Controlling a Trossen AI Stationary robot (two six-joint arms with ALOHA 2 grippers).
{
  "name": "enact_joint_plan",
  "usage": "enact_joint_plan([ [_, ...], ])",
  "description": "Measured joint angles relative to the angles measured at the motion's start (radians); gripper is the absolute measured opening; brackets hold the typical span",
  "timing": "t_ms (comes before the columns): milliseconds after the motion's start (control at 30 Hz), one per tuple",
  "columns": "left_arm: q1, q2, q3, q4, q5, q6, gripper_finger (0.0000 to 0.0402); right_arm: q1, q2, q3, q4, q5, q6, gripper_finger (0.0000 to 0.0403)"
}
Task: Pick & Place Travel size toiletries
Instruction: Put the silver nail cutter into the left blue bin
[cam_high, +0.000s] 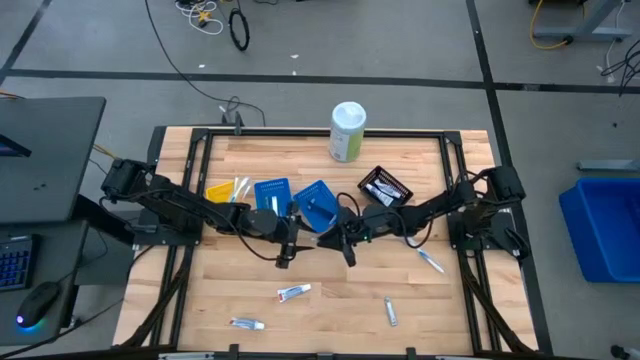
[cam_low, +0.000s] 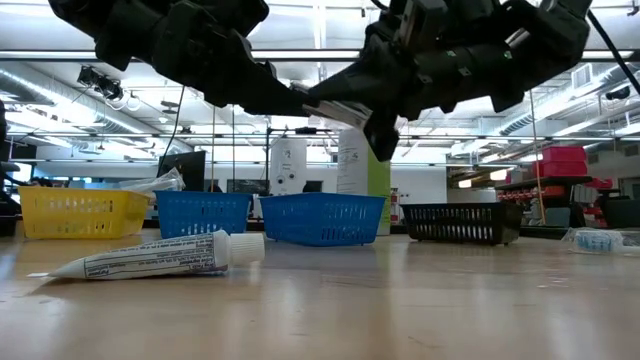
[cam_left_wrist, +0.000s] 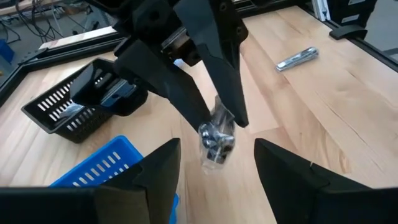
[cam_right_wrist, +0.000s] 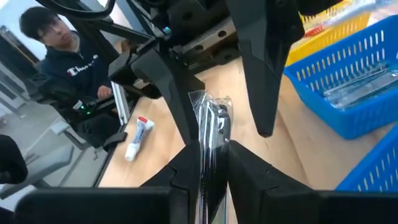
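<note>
Held over the table's middle, a slim dark razor (cam_right_wrist: 210, 140) sealed in a crinkled clear wrapper, silvery glints along its length, pinched at one end between the fingers of the right gripper (cam_left_wrist: 216, 118) and hanging clear of the wood. Just beside it, left gripper (cam_left_wrist: 216, 163) with jaws spread wide on either side of the packet, touching nothing. On the bare boards nearer the front, small white toothpaste tubes (cam_high: 293, 292) lying flat and well apart, one with a red-marked label. Behind the arms, a row of baskets: yellow basket (cam_low: 80, 212), two blue baskets (cam_low: 322, 218), black basket (cam_high: 385, 186), with a white-green canister (cam_high: 347, 131) upright at the far edge.
</note>
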Motion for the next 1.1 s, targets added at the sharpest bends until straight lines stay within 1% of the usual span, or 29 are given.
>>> enact_joint_plan([
  [100,0.0,0.0,0.0,0.0,0.0,0.009,0.0215,-0.008,0.001,0.018,-0.044,0.0,-0.002,0.0073],
  [200,-0.003,0.0,0.0,0.0,0.0,0.027,0.0205,-0.016,0.002,0.02,-0.069,0.0,0.0,0.0073],
  [400,-0.002,0.0,0.0,0.0,-0.002,0.043,0.0162,-0.03,0.003,0.02,-0.084,-0.006,0.001,0.0073],
  [600,-0.003,0.0,0.0,-0.001,0.0,0.036,0.0111,-0.032,0.003,0.02,-0.084,-0.053,0.001,0.0073],
  [733,-0.002,0.0,0.0,-0.001,-0.001,0.036,0.0089,-0.032,0.002,0.02,-0.084,-0.054,0.001,0.0073],
  [967,-0.002,0.0,0.0,-0.002,-0.004,0.035,0.0081,-0.039,0.003,0.02,-0.083,-0.053,-0.001,0.0076],
  [1100,-0.002,-0.001,0.0,-0.005,-0.02,0.031,0.008,-0.043,0.003,0.02,-0.083,-0.036,-0.01,0.0089],
])
